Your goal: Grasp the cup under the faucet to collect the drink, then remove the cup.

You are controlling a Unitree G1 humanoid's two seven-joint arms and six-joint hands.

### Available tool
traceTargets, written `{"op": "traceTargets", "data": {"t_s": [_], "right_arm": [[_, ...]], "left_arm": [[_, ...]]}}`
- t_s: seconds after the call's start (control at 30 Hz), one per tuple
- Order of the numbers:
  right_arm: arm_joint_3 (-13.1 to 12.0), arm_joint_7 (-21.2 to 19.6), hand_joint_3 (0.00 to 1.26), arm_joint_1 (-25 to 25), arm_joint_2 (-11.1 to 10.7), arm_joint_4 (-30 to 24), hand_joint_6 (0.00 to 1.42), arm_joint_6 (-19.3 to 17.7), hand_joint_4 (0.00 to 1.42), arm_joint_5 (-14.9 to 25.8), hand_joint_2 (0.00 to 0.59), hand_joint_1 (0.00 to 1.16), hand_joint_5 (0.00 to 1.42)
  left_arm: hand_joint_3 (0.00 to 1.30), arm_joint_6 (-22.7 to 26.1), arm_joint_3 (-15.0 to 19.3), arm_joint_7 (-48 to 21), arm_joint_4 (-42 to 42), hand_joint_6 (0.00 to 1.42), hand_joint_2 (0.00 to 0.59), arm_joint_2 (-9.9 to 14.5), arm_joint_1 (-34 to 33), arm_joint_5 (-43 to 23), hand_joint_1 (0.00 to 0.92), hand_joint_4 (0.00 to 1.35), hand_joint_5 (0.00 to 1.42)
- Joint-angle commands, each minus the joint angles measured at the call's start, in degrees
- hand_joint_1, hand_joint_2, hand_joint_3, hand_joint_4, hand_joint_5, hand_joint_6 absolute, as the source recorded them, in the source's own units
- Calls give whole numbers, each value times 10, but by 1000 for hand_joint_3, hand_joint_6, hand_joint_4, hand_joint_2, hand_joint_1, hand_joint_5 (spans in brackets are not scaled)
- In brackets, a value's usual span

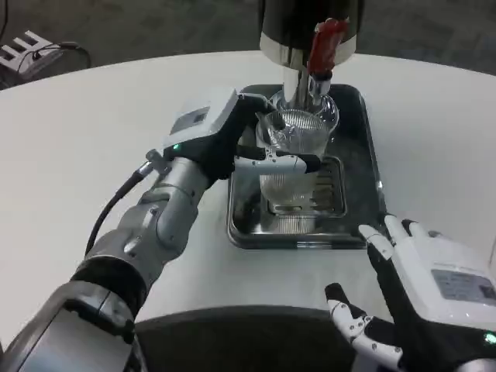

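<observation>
Head view: a clear ribbed plastic cup (296, 133), wide at the rim and tapering down, held upright just under the faucet (321, 77) with its red lever, above a glossy dark metal tray (364, 139) with raised rounded edges and a slotted grate in its floor. Cup walls see-through, catching glints; liquid level impossible to judge. Left hand (240, 147), white-backed with black and white fingers, wrapped around the cup from the left, one white finger lying across the cup's front. Silver jointed forearm running back toward the lower left, with a black cable alongside. Dispenser (298, 31) a shiny cylindrical body, dark above and chrome below. Right hand (403, 302) low on the right, near the tray's front corner, fingers spread apart and holding nothing. Table (93, 139) smooth, white, round-edged.
</observation>
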Motion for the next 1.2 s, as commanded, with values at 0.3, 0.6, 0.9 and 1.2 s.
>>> {"op": "traceTargets", "data": {"t_s": [0.3, 0.6, 0.9, 1.2], "right_arm": [[-3, 13, 134, -20, 38, 9, 0, -1, 0, 16, 459, 242, 0], [-8, 12, 134, -23, 39, 16, 0, 3, 0, 25, 459, 240, 0], [-5, 4, 134, -34, 43, 32, 0, 7, 0, 36, 461, 242, 0], [-3, 4, 134, -42, 43, 38, 0, 13, 0, 36, 461, 256, 0]], "left_arm": [[1054, 34, 3, 3, 13, 1424, 11, -12, -35, -2, 444, 1135, 1365], [781, 57, -9, -7, 19, 1402, 5, -26, -44, 7, 357, 861, 1162], [343, 63, -13, -2, 18, 997, 27, -11, -44, 17, 113, 332, 644], [128, 60, -11, 0, 16, 728, 40, -7, -53, 15, 86, 128, 415]]}}
